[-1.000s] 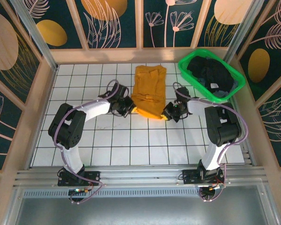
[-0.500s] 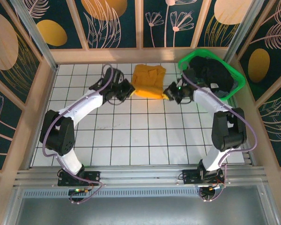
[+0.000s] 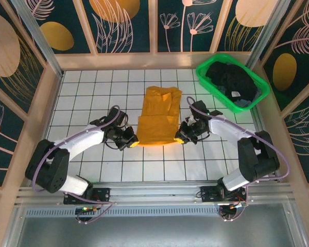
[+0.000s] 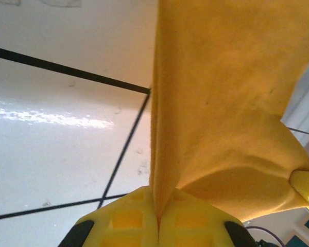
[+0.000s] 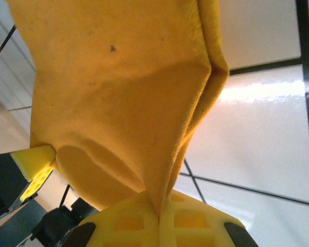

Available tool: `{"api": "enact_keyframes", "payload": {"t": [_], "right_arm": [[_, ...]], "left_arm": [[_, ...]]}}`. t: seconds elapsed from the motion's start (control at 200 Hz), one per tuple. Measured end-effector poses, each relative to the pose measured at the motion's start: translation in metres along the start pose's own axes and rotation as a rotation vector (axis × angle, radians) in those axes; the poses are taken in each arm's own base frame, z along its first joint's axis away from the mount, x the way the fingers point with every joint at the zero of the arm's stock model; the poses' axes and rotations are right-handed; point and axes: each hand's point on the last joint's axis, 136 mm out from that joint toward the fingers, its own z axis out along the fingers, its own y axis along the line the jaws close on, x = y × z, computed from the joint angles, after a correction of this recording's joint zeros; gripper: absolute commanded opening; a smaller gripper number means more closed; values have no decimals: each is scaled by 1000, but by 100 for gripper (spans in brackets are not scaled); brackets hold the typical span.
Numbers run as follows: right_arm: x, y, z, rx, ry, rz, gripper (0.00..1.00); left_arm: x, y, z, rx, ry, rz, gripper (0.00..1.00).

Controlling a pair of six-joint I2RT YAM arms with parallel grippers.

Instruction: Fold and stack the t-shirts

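Note:
An orange-yellow t-shirt (image 3: pixel 158 116) lies lengthwise on the white tiled table, its near part lifted and stretched between my two grippers. My left gripper (image 3: pixel 133 141) is shut on the near left corner of the cloth (image 4: pixel 216 103), which runs pinched between the yellow fingers (image 4: pixel 129 218). My right gripper (image 3: pixel 181 138) is shut on the near right corner (image 5: pixel 123 87), where several layers of cloth enter the yellow fingers (image 5: pixel 188 218). The other gripper's yellow fingertip (image 5: pixel 36 159) shows at the left of the right wrist view.
A green plastic basket (image 3: pixel 206 67) holding dark clothes stands at the back right of the table (image 3: pixel 92 87). Wooden rails and patterned panels wall in the table on three sides. A metal rail runs along the near edge by the arm bases.
Both grippers have pulled the shirt's gripped edge back from the far end toward the near side, stretching the shirt out lengthwise. Half a second ago they were farther back.

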Motion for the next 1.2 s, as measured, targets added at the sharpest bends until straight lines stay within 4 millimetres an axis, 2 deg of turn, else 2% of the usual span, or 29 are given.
{"api": "enact_keyframes", "payload": {"t": [0.135, 0.225, 0.315, 0.41, 0.515, 0.626, 0.746, 0.781, 0.886, 0.916, 0.951, 0.991, 1.061, 1.101, 1.146, 1.196], "right_arm": [[5, 13, -17, -28, -34, -15, 0], [-3, 31, -30, -41, -76, -25, 0], [-20, 59, -52, -72, -150, -46, 0], [-47, 92, -79, -116, -242, -60, 0], [-78, 119, -100, -149, -318, -64, 0], [-115, 132, -103, -161, -355, -37, 0], [-173, 133, -91, -140, -382, 11, 0], [-191, 131, -86, -135, -390, 24, 0], [-241, 117, -70, -117, -408, 71, 40], [-254, 113, -66, -113, -412, 81, 48], [-271, 111, -63, -111, -420, 80, 64], [-292, 113, -62, -117, -435, 68, 71], [-320, 120, -66, -127, -469, 27, 73], [-329, 123, -72, -128, -490, 5, 70], [-331, 123, -78, -122, -503, -11, 67], [-326, 124, -85, -112, -514, -22, 65]], "left_arm": [[-5, -22, -20, 31, -45, 24, 0], [-18, -51, -38, 61, -113, 51, 0], [-35, -88, -62, 118, -192, 79, 0], [-58, -124, -83, 172, -268, 94, 0], [-85, -152, -90, 209, -309, 89, 0], [-119, -171, -79, 218, -326, 64, 0], [-167, -189, -52, 212, -335, 42, 0], [-182, -194, -43, 212, -338, 36, 4], [-229, -200, -15, 216, -345, 16, 17], [-241, -199, -7, 212, -346, 9, 26], [-256, -196, 1, 204, -352, 1, 39], [-270, -190, 9, 190, -361, -11, 49], [-283, -180, 16, 169, -367, -25, 55], [-286, -176, 15, 160, -370, -33, 55], [-285, -173, 12, 162, -378, -34, 56], [-276, -168, 6, 161, -378, -36, 56]]}}
